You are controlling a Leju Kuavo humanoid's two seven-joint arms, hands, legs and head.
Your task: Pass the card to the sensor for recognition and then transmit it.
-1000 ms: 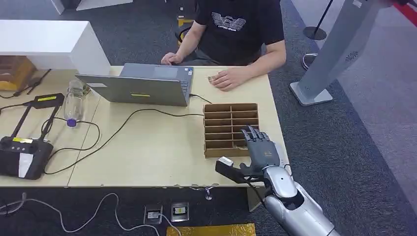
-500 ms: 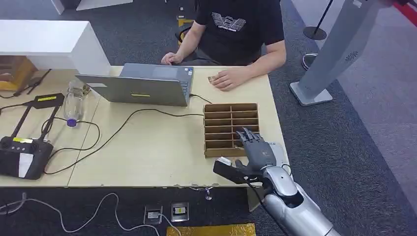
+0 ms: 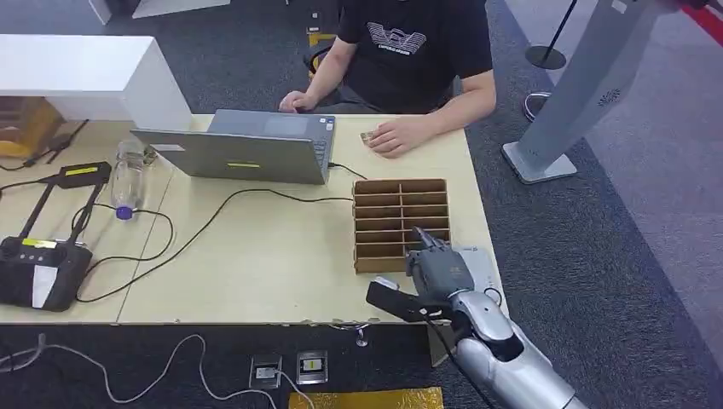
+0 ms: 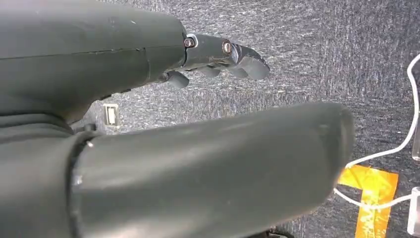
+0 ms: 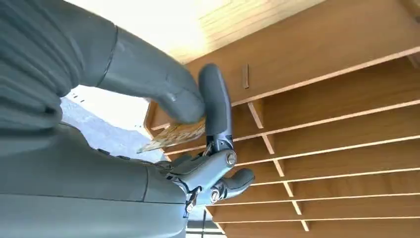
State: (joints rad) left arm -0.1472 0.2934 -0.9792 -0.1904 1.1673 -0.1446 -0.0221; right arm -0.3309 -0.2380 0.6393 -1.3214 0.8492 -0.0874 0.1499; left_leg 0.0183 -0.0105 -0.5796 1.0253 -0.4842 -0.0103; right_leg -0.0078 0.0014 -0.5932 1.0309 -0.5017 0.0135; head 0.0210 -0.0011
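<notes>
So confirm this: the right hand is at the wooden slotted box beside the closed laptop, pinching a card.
Wrong on one point: the laptop is open, as the head view shows. The rest holds: the right hand is at the wooden slotted box, pinching a card.

Counter [image 3: 281,273] layout: laptop [image 3: 243,153] at rear centre, a person [image 3: 409,60] seated behind it; bottle [image 3: 128,175] left of laptop; slotted rack [image 3: 401,204] at right; right hand [image 3: 443,271] at the rack's near right corner; controller [image 3: 38,271] at near left.
</notes>
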